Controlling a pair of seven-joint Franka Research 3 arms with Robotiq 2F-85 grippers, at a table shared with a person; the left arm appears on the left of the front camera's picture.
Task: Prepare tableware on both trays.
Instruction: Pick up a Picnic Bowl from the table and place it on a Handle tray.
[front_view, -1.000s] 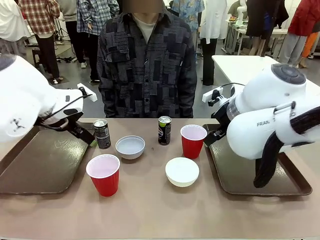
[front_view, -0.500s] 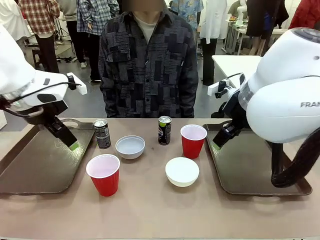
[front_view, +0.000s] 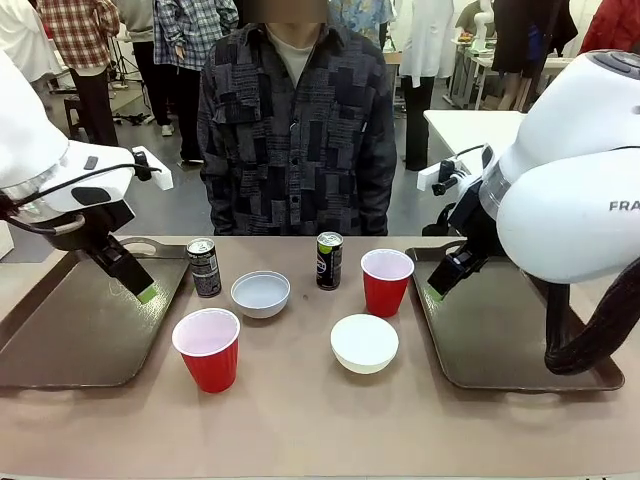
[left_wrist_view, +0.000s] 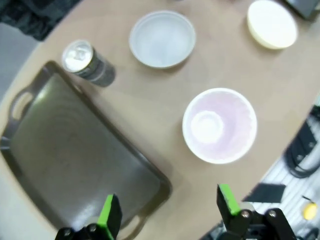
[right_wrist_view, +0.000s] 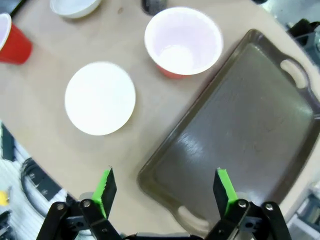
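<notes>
Two dark brown trays lie at the table's ends, the left tray and the right tray, both bare. Between them stand two red cups, a grey-blue bowl, a white bowl and two dark cans. My left gripper hangs open above the left tray's inner edge, with a red cup just beyond it. Over the right tray's inner edge my right gripper is open, near a red cup and the white bowl.
A person in a dark patterned shirt stands at the far side of the table, hands out of sight. My bulky right arm hides the back part of the right tray. Bare tabletop runs along the front edge.
Both arms have lifted and swung. The left gripper moved left, away from the can, to above the left tray. The right gripper now hangs over the right tray's inner edge. The tableware has not moved.
</notes>
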